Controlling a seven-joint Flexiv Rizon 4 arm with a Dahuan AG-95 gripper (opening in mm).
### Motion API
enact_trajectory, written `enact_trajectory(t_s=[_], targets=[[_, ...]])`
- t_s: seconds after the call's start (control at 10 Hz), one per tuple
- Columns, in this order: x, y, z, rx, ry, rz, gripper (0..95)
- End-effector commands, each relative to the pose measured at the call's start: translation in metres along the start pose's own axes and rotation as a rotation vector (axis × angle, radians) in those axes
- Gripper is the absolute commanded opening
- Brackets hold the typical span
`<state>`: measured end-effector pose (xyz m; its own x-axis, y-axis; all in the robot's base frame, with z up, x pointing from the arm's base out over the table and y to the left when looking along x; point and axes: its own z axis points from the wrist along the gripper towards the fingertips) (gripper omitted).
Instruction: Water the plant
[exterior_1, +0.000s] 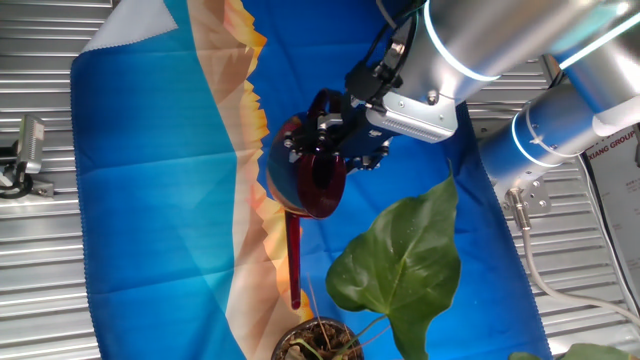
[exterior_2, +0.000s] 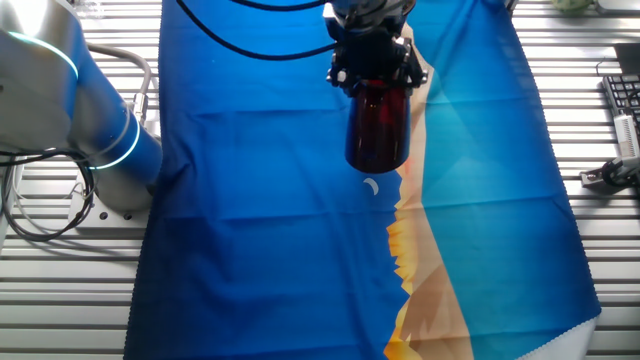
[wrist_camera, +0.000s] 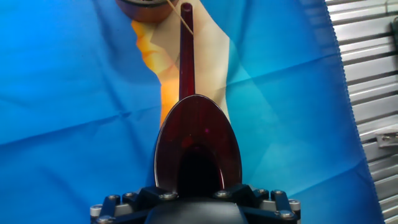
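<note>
From where I stood, a small metal clamp (exterior_1: 25, 150) sat off at the left on the ribbed metal table (exterior_1: 40, 290), clear of everything. The blue and sand-coloured cloth (exterior_1: 150, 200) covered the middle of the table. Above it the gripper (exterior_1: 335, 125) was clamped on the dark red watering can (exterior_1: 315, 175), holding it up off the cloth by its rear end, with the long spout (exterior_1: 294, 260) pointing down and away towards the near edge. The plant (exterior_1: 400, 265) stood at the bottom of that fixed view, just right of the spout, one big heart-shaped leaf spread wide and the pot (exterior_1: 318, 340) half cut off by the frame.

In the hand view the spout tip (wrist_camera: 186, 9) sat just beside the pot's rim (wrist_camera: 142, 9), near it but, as far as I could tell, not yet over the soil.

I took this for the carrying step, nearly finished: can lifted, spout lined up towards the pot. The next move, to my eye, called for a small push forward so the tip sat over the soil, then a steady tilt to pour, keeping the spout clear of the thin stems.

On the right stood the silver arm (exterior_1: 520, 40) and its cables.
</note>
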<state>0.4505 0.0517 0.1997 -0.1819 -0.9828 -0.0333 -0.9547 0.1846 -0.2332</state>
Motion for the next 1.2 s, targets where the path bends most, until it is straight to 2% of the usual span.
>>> enact_trajectory(t_s=[0.1, 0.3, 0.4, 0.6, 0.8, 1.2], targets=[[0.000, 0.000, 0.001, -0.032, 0.009, 0.022, 0.0], [0.000, 0.000, 0.002, -0.054, -0.001, 0.020, 0.0], [0.000, 0.001, 0.004, -0.079, -0.008, 0.016, 0.0], [0.000, 0.001, 0.005, -0.090, -0.014, 0.013, 0.0], [0.000, 0.001, 0.007, -0.098, -0.020, 0.006, 0.0], [0.001, 0.003, 0.013, -0.093, -0.026, -0.005, 0.0]])
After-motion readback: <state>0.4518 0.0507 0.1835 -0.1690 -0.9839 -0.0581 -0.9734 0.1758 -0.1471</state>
